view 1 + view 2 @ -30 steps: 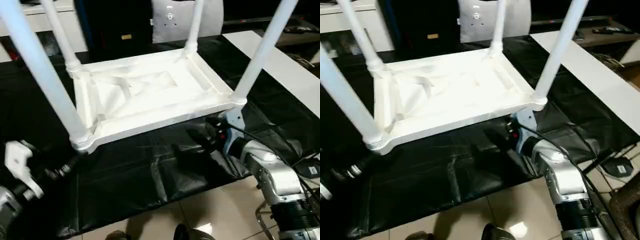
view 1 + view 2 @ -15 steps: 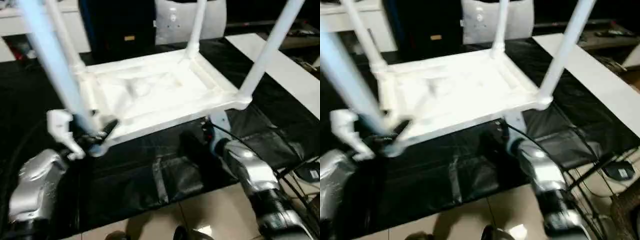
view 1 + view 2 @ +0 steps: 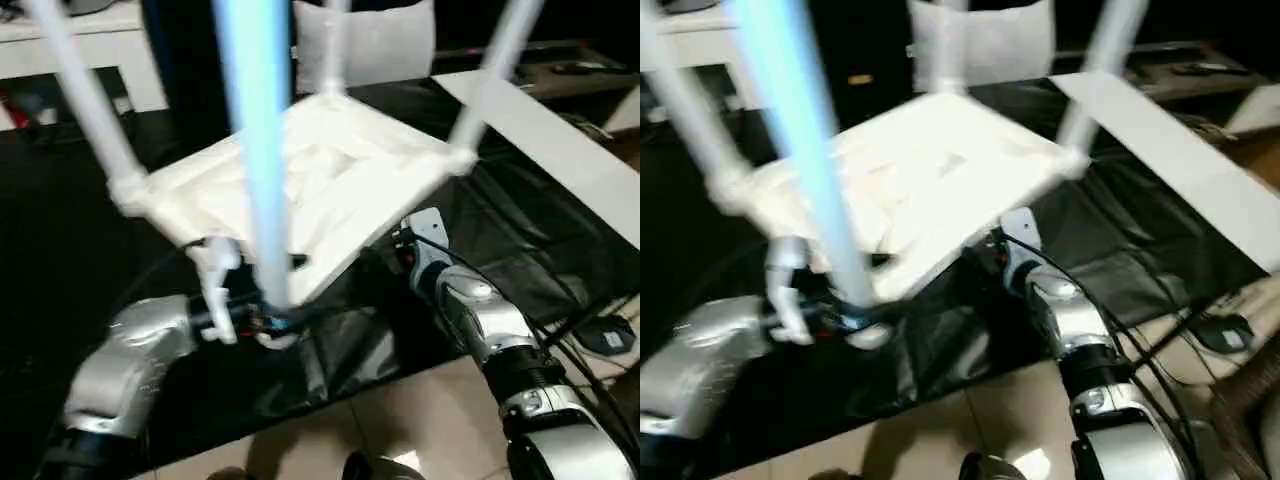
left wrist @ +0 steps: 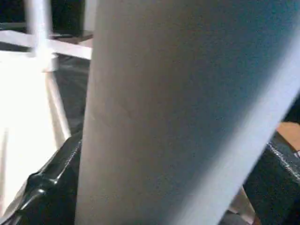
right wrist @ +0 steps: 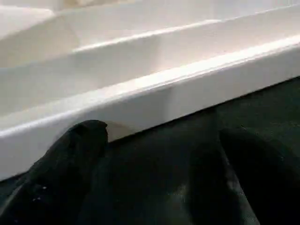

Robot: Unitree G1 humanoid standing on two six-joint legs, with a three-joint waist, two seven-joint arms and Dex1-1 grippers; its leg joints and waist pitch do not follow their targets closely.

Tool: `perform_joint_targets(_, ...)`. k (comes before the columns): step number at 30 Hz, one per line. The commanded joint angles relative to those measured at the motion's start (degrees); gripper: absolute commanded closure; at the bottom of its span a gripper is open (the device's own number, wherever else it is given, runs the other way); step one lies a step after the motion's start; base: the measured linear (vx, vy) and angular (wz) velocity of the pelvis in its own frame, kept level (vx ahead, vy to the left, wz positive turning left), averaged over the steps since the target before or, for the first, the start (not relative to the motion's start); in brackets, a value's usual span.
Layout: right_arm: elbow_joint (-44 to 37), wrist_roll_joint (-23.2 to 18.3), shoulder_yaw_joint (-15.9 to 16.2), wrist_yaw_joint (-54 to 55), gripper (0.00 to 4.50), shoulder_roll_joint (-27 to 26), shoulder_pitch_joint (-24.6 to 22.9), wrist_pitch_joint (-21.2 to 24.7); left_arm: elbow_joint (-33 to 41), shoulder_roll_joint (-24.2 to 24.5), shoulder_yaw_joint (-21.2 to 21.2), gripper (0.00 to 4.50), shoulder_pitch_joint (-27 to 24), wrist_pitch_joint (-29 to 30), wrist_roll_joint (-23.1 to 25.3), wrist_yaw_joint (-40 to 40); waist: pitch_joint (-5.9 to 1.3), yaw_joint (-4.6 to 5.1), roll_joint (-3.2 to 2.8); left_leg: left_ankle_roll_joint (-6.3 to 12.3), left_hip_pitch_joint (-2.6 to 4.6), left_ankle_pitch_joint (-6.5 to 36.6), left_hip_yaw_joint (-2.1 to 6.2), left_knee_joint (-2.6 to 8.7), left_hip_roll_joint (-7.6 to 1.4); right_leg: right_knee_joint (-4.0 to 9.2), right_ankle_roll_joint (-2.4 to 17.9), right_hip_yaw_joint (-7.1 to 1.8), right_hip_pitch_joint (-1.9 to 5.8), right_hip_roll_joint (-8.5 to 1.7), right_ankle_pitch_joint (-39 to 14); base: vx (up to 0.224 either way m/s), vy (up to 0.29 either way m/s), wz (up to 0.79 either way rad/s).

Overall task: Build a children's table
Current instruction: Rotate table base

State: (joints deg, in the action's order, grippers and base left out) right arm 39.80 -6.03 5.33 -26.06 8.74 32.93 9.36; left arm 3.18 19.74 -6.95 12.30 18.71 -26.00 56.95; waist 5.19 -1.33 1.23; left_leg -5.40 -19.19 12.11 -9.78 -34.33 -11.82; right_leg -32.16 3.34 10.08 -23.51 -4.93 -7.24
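Right wrist view: table top (image 5: pixel 154 89) edge close beyond right gripper (image 5: pixel 159 187).

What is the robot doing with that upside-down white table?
The robot is building a children's table. It lies upside down on the black-covered work table with all four legs sticking up. The left gripper is at the bottom of the nearest leg, with that leg between its wide-open fingers. The right gripper is open beside the table's rim.
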Motion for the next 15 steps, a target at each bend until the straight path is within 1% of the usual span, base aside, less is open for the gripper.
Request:
perform_joint_targets(1, -0.78, -0.01, 3.92, -5.33, 0.00, -2.90, 1.46, -3.03, 1.31, -1.83, -3.70, 0.06, 1.93, 0.59, 0.76, 0.17, -4.27, -0.44, 0.12, 2.30, -0.91, 11.29, 0.47, 3.56, -0.93, 5.64, -1.98, -3.37, 4.12, -4.44, -34.63, 0.000, 0.000, 0.00)
perform_joint_targets(2, -0.79, 0.00, 3.97, -5.43, 0.00, -2.92, 1.44, -3.07, 1.31, -1.87, -3.75, 0.06, 1.96, 0.59, 0.78, 0.16, -4.23, -0.33, 0.19, 2.35, -0.78, 11.62, 0.53, 3.57, -0.93, 5.85, -2.45, -3.22, 4.00, -4.32, -35.20, 0.000, 0.000, 0.00)
perform_joint_targets(4, -1.22, 0.01, 4.84, -7.86, 0.00, -3.30, 0.91, -3.77, 0.87, -3.20, -4.83, 0.06, 2.99, 0.53, 0.98, -0.45, -4.37, 0.08, 0.18, 2.39, -0.68, 12.58, 0.65, 3.36, -0.89, 6.15, -3.25, -2.74, 3.99, -4.13, -35.93, 0.000, 0.000, 0.00)
perform_joint_targets(5, -1.10, 0.10, 4.94, -8.34, 0.00, -3.39, 0.87, -4.10, 0.79, -3.44, -5.13, 0.06, 3.23, 0.54, 0.96, -0.66, -4.33, 0.15, 0.22, 2.45, -0.53, 12.94, 0.61, 3.29, -0.90, 6.36, -3.47, -2.69, 3.81, -4.11, -36.17, 0.000, 0.000, 0.00)
perform_joint_targets(6, -0.98, 0.20, 5.12, -8.96, 0.00, -3.41, 0.81, -4.43, 0.61, -4.03, -5.77, 0.06, 3.61, 0.28, 1.07, -0.72, -4.52, 0.27, 0.27, 2.53, -0.42, 12.81, 0.69, 3.28, -0.90, 6.21, -3.11, -2.70, 3.83, -4.10, -35.52, 0.000, 0.000, 0.00)
perform_joint_targets(7, -0.71, 0.31, 5.24, -9.79, 0.00, -3.37, 0.75, -4.99, 0.19, -4.97, -6.74, 0.06, 4.23, -0.38, 1.48, -0.73, -4.54, 0.37, 0.22, 2.79, -0.49, 12.72, 0.75, 3.37, -1.03, 6.06, -2.68, -2.77, 3.83, -4.04, -34.77, 0.000, 0.000, 0.00)
perform_joint_targets(8, -0.68, 0.33, 5.24, -9.92, 0.00, -3.35, 0.74, -5.09, 0.11, -5.12, -6.87, 0.06, 4.33, -0.50, 1.57, -0.73, -4.55, 0.37, 0.20, 2.87, -0.40, 12.72, 0.74, 3.38, -1.08, 6.07, -2.47, -2.83, 3.72, -4.02, -34.48, 0.000, 0.000, 0.00)
perform_joint_targets(9, -0.45, 0.37, 5.08, -10.80, 0.00, -3.24, 0.65, -5.58, -0.27, -6.09, -7.39, 0.06, 4.89, -0.76, 2.06, -0.65, -4.72, 0.34, 0.27, 3.04, -0.49, 11.91, 0.78, 3.47, -1.22, 5.65, -1.42, -3.04, 3.85, -4.08, -32.68, 0.000, 0.000, 0.00)
perform_joint_targets(10, -0.41, 0.35, 4.99, -11.01, 0.00, -3.19, 0.60, -5.62, -0.37, -6.36, -7.57, 0.06, 5.07, -0.84, 2.15, -0.51, -4.77, 0.30, 0.25, 3.17, -0.57, 11.61, 0.72, 3.45, -1.19, 5.63, -1.13, -3.13, 3.91, -4.10, -32.15, 0.000, 0.000, 0.00)
perform_joint_targets(11, -0.30, 0.34, 4.81, -11.47, 0.00, -3.03, 0.44, -5.76, -0.53, -7.05, -7.92, 0.06, 5.40, -0.86, 2.32, -0.17, -4.98, 0.23, 0.29, 3.28, -0.56, 10.93, 0.71, 3.48, -1.30, 5.31, -0.30, -3.32, 3.95, -4.15, -30.88, 0.000, 0.000, 0.00)
perform_joint_targets(12, -0.22, 0.33, 4.72, -11.67, 0.00, -2.86, 0.35, -5.96, -0.80, -7.63, -8.22, 0.06, 5.77, -1.01, 2.53, -0.19, -5.02, 0.21, 0.36, 3.37, -0.70, 10.62, 0.66, 3.46, -1.29, 5.17, 0.02, -3.42, 4.05, -4.18, -30.29, 0.000, 0.000, 0.00)
perform_joint_targets(13, -0.19, 0.33, 4.68, -11.76, 0.00, -2.79, 0.31, -6.05, -0.90, -7.88, -8.34, 0.06, 5.91, -1.05, 2.63, -0.23, -5.11, 0.10, 0.45, 3.57, -0.72, 9.77, 0.60, 3.49, -1.35, 4.96, 0.68, -3.57, 4.08, -4.26, -29.22, 0.000, 0.000, 0.00)
perform_joint_targets(15, -0.29, 0.42, 4.65, -12.29, 0.00, -2.58, 0.06, -6.20, -1.34, -8.92, -8.97, 0.06, 6.54, -1.30, 2.97, -0.53, -5.16, -0.08, 0.45, 3.87, -0.68, 8.80, 0.53, 3.51, -1.43, 4.70, 1.74, -3.78, 4.02, -4.18, -27.71, 0.000, 0.000, 0.00)
